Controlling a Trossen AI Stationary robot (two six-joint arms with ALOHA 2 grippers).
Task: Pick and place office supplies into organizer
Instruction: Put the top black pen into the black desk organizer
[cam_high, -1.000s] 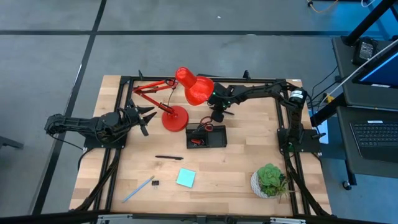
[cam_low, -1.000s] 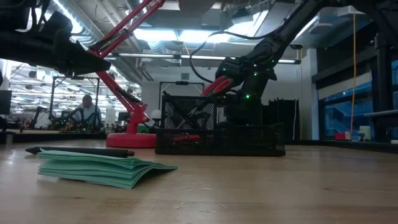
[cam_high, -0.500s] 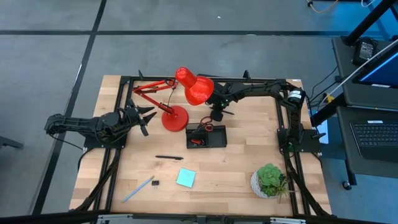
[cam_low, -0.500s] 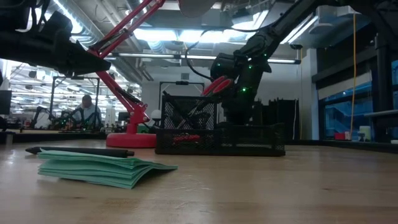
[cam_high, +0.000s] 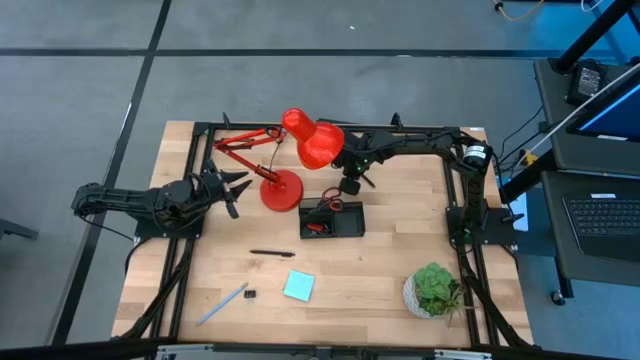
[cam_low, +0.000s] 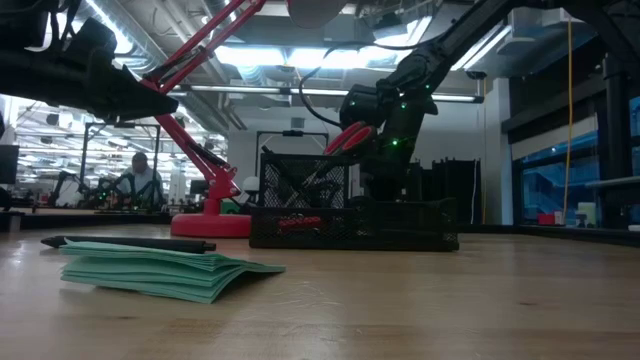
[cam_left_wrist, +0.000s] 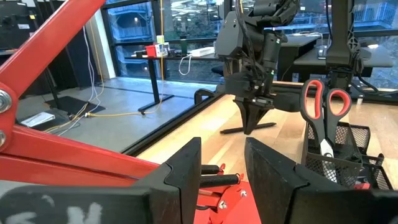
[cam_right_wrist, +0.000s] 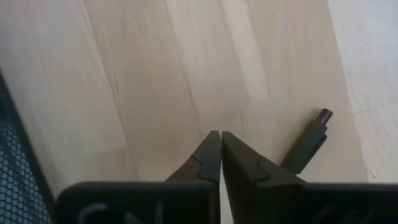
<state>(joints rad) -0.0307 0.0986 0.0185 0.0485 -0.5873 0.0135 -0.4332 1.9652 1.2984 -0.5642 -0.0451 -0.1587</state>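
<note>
Teal sticky-note pad lies nearest you on the table, a light-blue pen and tiny clip beside it, a black pen just beyond. Farther back your organizer holds the red-handled scissors upright. Behind it your right gripper hangs with fingers pressed together, empty. Your left gripper waits, parted, near the lamp base.

Even overhead light on the table — bright ceiling-strip glare in the low view, arms silhouetted, foreground soft.
</note>
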